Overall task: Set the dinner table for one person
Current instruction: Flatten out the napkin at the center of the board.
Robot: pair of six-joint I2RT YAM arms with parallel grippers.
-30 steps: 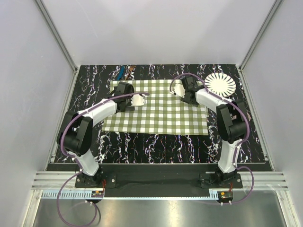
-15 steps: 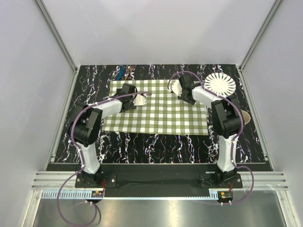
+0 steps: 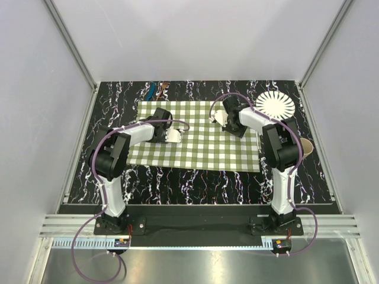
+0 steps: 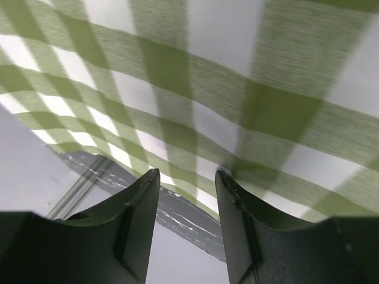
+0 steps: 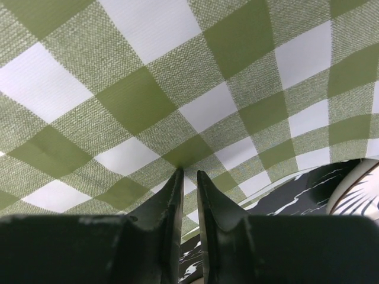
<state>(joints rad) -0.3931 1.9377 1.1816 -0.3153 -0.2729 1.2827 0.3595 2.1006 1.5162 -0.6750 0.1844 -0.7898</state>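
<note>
The green-and-white checked cloth lies on the black veined dinner table. My left gripper is low over the cloth's left part. In the left wrist view the left gripper is open, with nothing between its fingers and the cloth just beyond its tips. My right gripper is low over the cloth's right part. In the right wrist view the right gripper has its jaws almost together, pinching a small pucker of cloth at their tips.
A white plate with black radial stripes sits at the back right, and its rim shows in the right wrist view. Cutlery with blue and brown handles lies at the back left. A tan round object sits by the right arm.
My left gripper has moved nearer across the cloth. My right gripper has moved slightly nearer across the cloth, and the right arm has swung inward.
</note>
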